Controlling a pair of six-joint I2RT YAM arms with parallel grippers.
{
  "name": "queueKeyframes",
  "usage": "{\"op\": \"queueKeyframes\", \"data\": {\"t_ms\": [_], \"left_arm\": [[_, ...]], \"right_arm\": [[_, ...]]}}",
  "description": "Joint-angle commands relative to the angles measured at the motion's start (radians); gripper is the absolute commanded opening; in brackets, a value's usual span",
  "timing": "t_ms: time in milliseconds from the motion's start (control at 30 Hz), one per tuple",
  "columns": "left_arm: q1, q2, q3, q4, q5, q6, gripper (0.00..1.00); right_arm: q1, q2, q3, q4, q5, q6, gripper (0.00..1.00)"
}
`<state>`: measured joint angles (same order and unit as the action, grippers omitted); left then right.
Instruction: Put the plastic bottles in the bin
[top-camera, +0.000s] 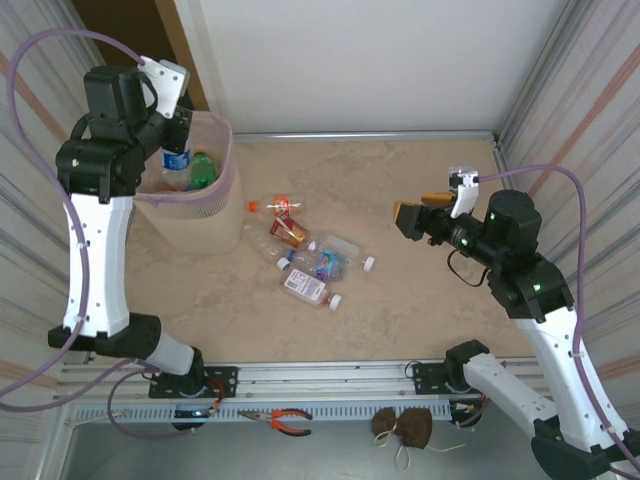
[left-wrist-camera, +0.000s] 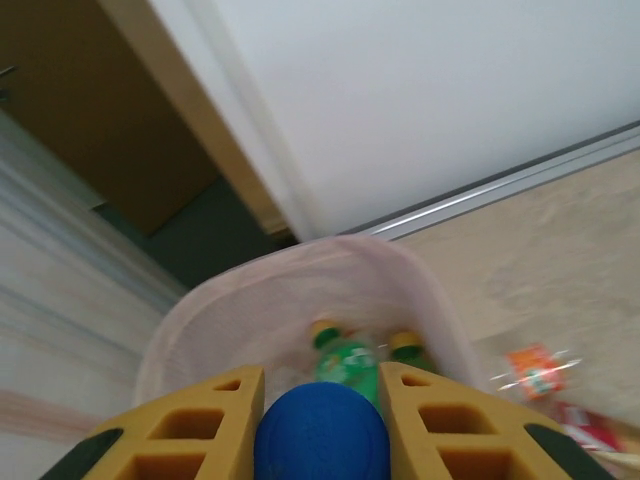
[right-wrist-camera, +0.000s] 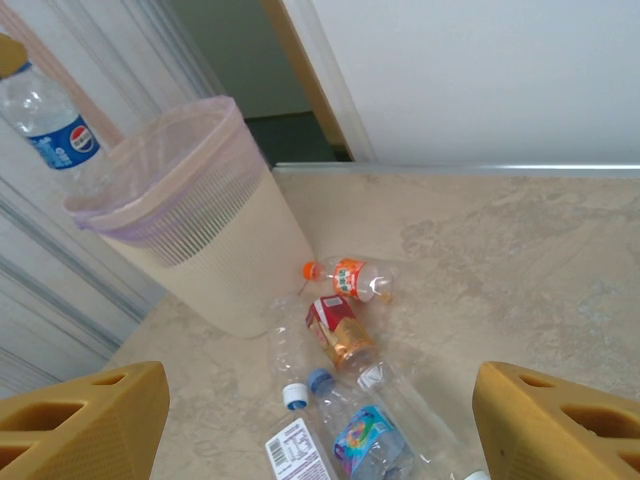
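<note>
My left gripper (top-camera: 177, 143) hangs over the pale pink bin (top-camera: 218, 190), shut on a clear bottle with a blue label (top-camera: 178, 166). Its blue cap (left-wrist-camera: 320, 435) sits between the yellow fingers (left-wrist-camera: 205, 420). Two green bottles (left-wrist-camera: 345, 360) lie inside the bin (left-wrist-camera: 300, 265). My right gripper (top-camera: 422, 212) stands open and high over the right of the table (top-camera: 420, 290), nothing between its fingers (right-wrist-camera: 90, 412). To the right of the bin (right-wrist-camera: 215, 250) lie an orange-labelled bottle (right-wrist-camera: 355, 278), a red-and-brown one (right-wrist-camera: 340, 335), a clear one (right-wrist-camera: 285, 345), a colourful blue-capped one (right-wrist-camera: 365, 440) and a white-labelled one (right-wrist-camera: 298, 455).
A white wall panel (top-camera: 350, 60) closes the back of the table. Striped walls flank both sides. On the shelf below the front rail lie orange-handled pliers (top-camera: 285, 420) and two brown pouches (top-camera: 405, 425).
</note>
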<state>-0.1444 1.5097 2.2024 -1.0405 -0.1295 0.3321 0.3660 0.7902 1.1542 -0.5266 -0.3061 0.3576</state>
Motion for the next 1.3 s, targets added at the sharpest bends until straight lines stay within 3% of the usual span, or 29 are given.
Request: {"op": "queueKeyframes", "data": {"t_ms": [0, 267, 700, 867, 1100, 1267], "left_arm": [[0.069, 0.033, -0.01, 0.07, -0.049, 0.115, 0.0], [0.162, 0.137, -0.051, 0.063, -0.055, 0.131, 0.0], [0.262, 0.27, -0.145, -0.047, -0.044, 0.034, 0.0], [0.275, 0.346, -0.126, -0.054, -0.045, 0.011, 0.15], [0.278, 0.379, -0.066, -0.072, -0.025, -0.018, 0.46], [0.278, 0.341, -0.04, -0.076, 0.006, -0.028, 0.56]], "right_arm": [[-0.005, 0.009, 0.022, 0.024, 0.011, -0.009, 0.78], [-0.006, 0.036, 0.005, 0.051, 0.004, -0.012, 0.79], [-0.017, 0.063, -0.027, 0.077, -0.018, -0.017, 0.79], [-0.023, 0.069, -0.033, 0.081, -0.022, -0.017, 0.79], [-0.031, 0.066, -0.028, 0.078, -0.018, -0.019, 0.79], [-0.032, 0.064, -0.028, 0.074, -0.017, -0.018, 0.79]]}}
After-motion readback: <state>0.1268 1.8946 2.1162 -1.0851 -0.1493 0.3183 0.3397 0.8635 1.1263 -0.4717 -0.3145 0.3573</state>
